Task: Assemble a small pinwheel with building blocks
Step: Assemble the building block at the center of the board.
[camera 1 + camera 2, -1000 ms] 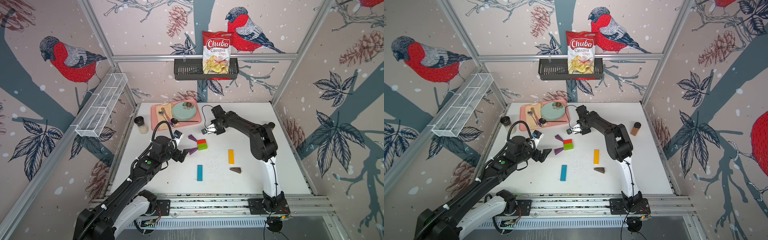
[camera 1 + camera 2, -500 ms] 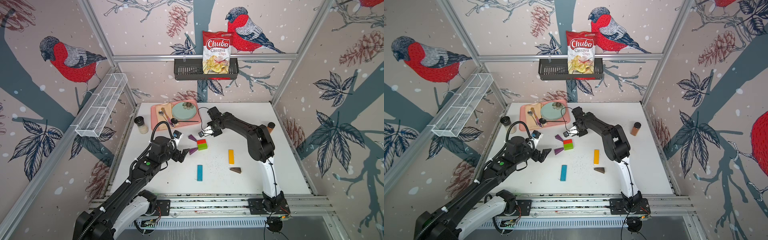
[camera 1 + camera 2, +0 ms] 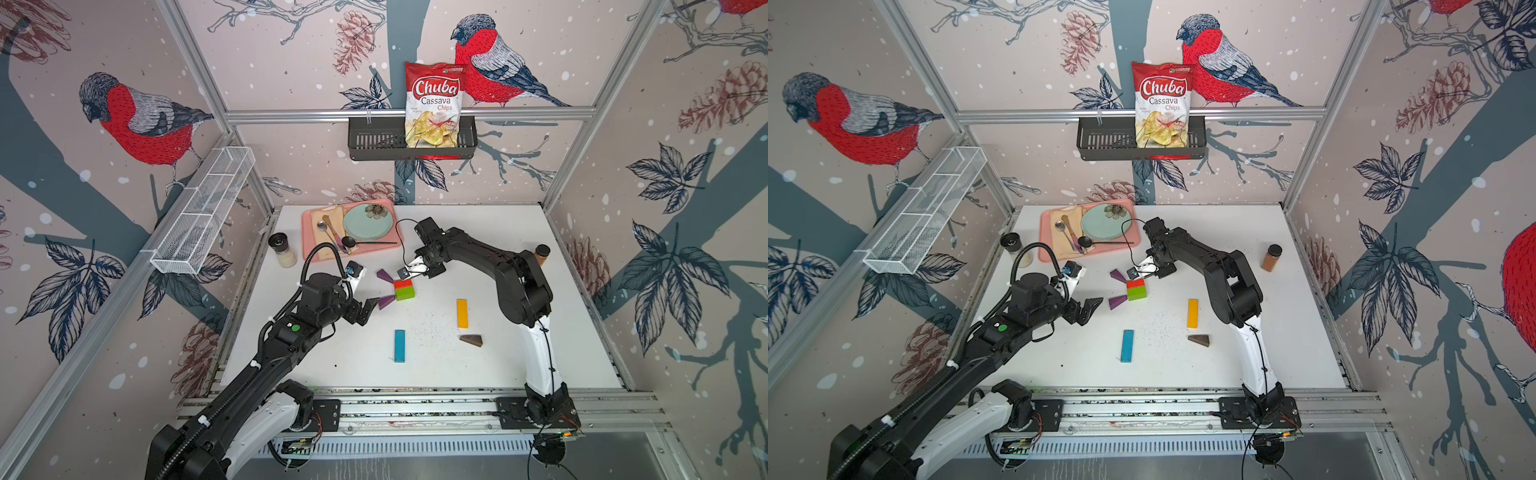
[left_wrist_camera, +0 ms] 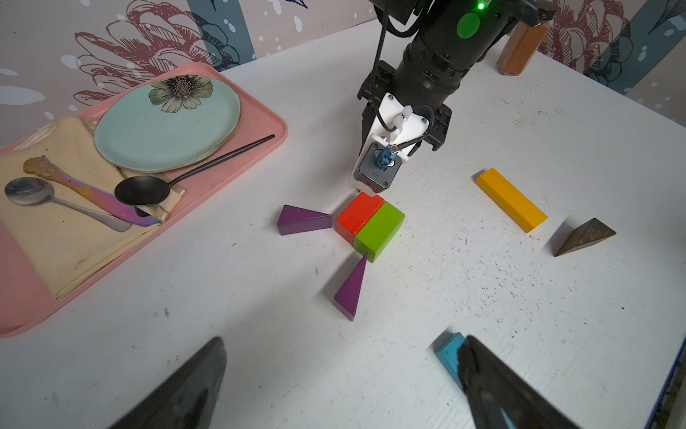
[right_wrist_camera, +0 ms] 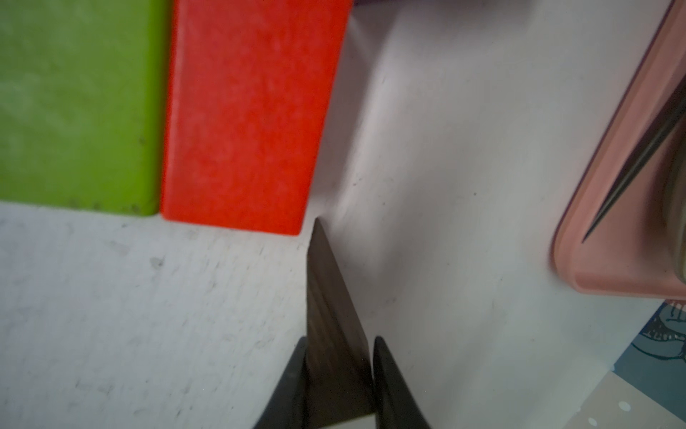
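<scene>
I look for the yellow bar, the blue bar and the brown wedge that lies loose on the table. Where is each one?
yellow bar (image 3: 462, 313): in a top view, middle of its top face.
blue bar (image 3: 400, 346): in a top view, middle of its top face.
loose brown wedge (image 3: 473, 340): in a top view, middle of its upper face.

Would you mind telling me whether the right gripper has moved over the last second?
Yes. In a top view the right gripper, shut on a brown wedge, has shifted left and down the picture toward the red block, which stayed put.
</scene>
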`<act>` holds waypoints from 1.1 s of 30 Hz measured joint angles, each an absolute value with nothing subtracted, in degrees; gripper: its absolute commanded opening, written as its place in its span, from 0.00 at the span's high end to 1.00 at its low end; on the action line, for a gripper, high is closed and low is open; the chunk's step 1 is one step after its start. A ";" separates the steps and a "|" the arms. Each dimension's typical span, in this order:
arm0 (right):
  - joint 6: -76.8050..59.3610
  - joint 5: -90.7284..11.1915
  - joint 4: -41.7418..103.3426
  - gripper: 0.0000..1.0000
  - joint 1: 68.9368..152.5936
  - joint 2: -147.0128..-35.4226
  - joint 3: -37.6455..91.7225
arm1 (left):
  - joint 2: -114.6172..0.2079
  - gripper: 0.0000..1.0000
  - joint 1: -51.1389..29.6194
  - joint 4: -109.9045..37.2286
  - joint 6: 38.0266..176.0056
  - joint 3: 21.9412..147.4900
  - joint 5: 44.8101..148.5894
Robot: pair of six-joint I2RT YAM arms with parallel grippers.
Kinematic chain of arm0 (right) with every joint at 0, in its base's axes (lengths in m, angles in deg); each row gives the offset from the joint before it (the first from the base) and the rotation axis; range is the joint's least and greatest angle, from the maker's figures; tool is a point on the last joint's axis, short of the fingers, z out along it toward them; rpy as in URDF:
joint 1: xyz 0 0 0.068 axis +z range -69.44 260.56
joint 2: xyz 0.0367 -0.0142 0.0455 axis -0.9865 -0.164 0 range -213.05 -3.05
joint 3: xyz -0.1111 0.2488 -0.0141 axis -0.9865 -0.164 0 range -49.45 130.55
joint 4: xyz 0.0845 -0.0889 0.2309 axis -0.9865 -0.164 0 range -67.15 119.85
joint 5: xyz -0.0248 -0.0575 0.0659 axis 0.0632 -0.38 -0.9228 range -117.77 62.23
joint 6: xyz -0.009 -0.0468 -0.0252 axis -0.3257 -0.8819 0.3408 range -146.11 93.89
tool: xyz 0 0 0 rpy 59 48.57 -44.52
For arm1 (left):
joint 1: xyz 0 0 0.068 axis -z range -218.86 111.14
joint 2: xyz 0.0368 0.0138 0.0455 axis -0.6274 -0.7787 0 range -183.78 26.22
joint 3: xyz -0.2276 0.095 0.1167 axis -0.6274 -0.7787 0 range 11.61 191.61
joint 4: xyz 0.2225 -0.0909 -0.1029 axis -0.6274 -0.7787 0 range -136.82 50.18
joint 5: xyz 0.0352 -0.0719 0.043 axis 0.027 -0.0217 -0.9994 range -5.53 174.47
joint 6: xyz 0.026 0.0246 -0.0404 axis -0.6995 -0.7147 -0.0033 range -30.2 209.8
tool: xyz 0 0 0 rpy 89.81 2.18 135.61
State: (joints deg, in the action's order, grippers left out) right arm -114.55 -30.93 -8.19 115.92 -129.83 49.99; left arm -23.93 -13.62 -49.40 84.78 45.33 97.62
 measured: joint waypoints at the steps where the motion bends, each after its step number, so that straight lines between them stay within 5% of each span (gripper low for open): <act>1: -114.53 -30.93 -8.17 0.77 115.92 -129.83 49.96 | -23.88 0.03 -13.62 -49.40 84.78 45.33 97.77; 20: -114.44 -31.41 -8.04 0.73 116.09 -131.04 51.45 | -23.93 0.03 -13.62 -49.49 84.78 45.28 97.86; 33: -114.40 -31.61 -7.69 0.59 116.27 -131.45 51.76 | -23.86 0.03 -13.62 -49.51 84.78 45.28 97.84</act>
State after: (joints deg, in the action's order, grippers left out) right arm -114.40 -31.61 -7.69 116.27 -131.45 51.76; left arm -23.86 -13.62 -49.51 84.78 45.28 97.84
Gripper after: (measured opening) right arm 0.405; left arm 0.966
